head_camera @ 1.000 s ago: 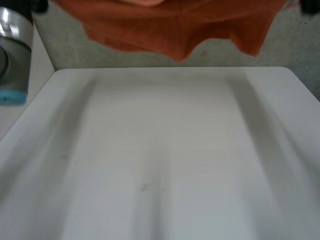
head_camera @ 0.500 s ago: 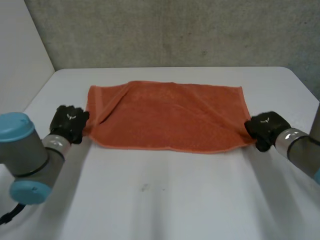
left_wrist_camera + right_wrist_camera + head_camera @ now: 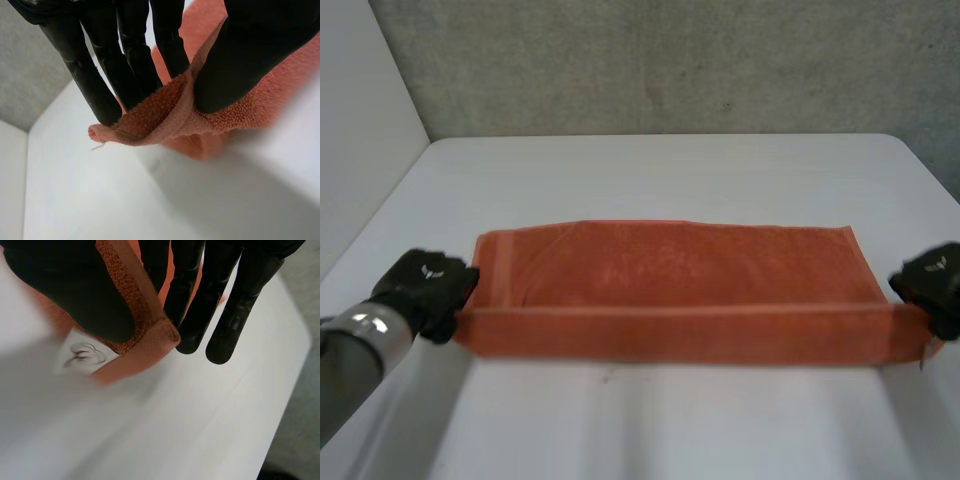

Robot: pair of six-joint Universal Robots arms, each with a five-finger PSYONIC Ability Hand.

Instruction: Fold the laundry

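An orange towel (image 3: 670, 285) stretches across the white table (image 3: 650, 170), its near edge lifted and pulled taut between my two hands. My left hand (image 3: 425, 290) pinches the towel's near left corner (image 3: 150, 117) between straight fingers (image 3: 95, 85) and thumb. At the towel's near right corner (image 3: 145, 335), my right hand (image 3: 932, 285) is shut the same way, thumb pressing the cloth against the fingers (image 3: 235, 305). A white label (image 3: 82, 356) hangs from that right corner. The far part of the towel lies flat on the table.
A grey wall (image 3: 650, 60) stands behind the table's far edge, and a pale wall (image 3: 360, 150) runs along the table's left side. Bare table surface (image 3: 650, 430) lies in front of the towel.
A second ago the towel hung high above the far edge. Since then both hands have brought it down and drawn its near edge toward me, with the far part settling on the table.
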